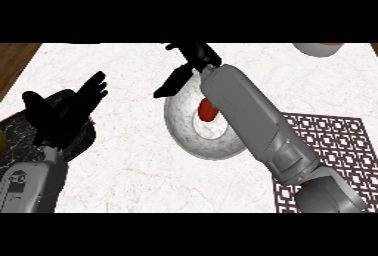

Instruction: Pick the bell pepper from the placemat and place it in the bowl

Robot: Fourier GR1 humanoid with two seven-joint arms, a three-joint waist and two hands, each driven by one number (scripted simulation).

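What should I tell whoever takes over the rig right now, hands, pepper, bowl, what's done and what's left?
Left hand: open, fingers up, resting at the left of the view, holding nothing.
Right hand: open above the far rim of the bowl, fingers spread, holding nothing; its forearm crosses the bowl.
Bell pepper: red, lying inside the bowl, partly hidden by the forearm.
Placemat: at the right, no pepper on it.
Done: pepper is in the bowl.
Left: probably only drawing the right arm back clear of the bowl.

Red bell pepper (207, 110) lies inside the bowl (193, 142) (white, speckled).
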